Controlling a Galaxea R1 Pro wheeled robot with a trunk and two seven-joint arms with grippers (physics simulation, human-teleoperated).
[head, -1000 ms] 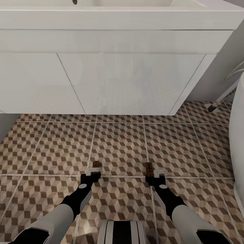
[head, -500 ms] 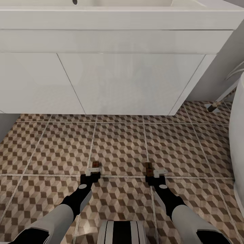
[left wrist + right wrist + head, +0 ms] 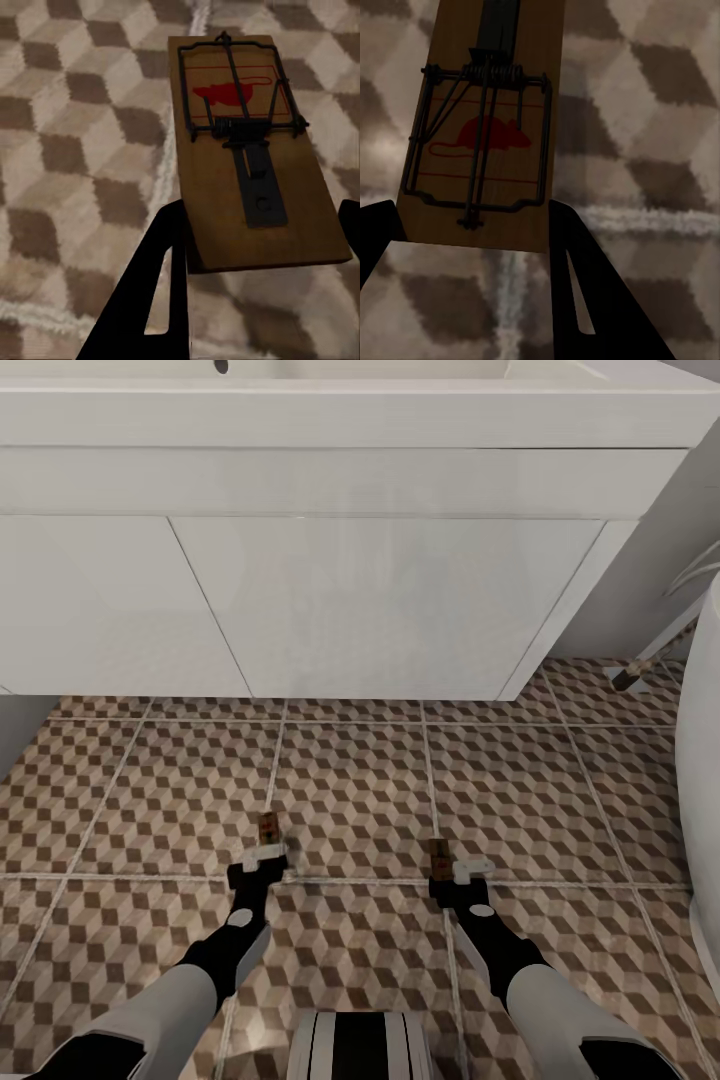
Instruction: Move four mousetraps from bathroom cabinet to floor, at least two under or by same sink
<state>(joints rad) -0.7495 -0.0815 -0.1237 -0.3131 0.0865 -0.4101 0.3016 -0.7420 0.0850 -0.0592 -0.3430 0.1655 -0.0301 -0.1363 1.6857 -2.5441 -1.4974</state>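
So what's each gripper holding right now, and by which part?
Each holds one mousetrap. The left gripper pinches the plain end of its mousetrap; the right gripper grips its mousetrap at the red-marked end.

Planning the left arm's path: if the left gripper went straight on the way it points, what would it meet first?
Probably the mousetrap lying between the left gripper fingers, then floor tiles toward the white sink unit; depth is unclear.

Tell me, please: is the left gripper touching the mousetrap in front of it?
Yes. In the left wrist view the mousetrap lies between the fingers of the left gripper, and they grip it.
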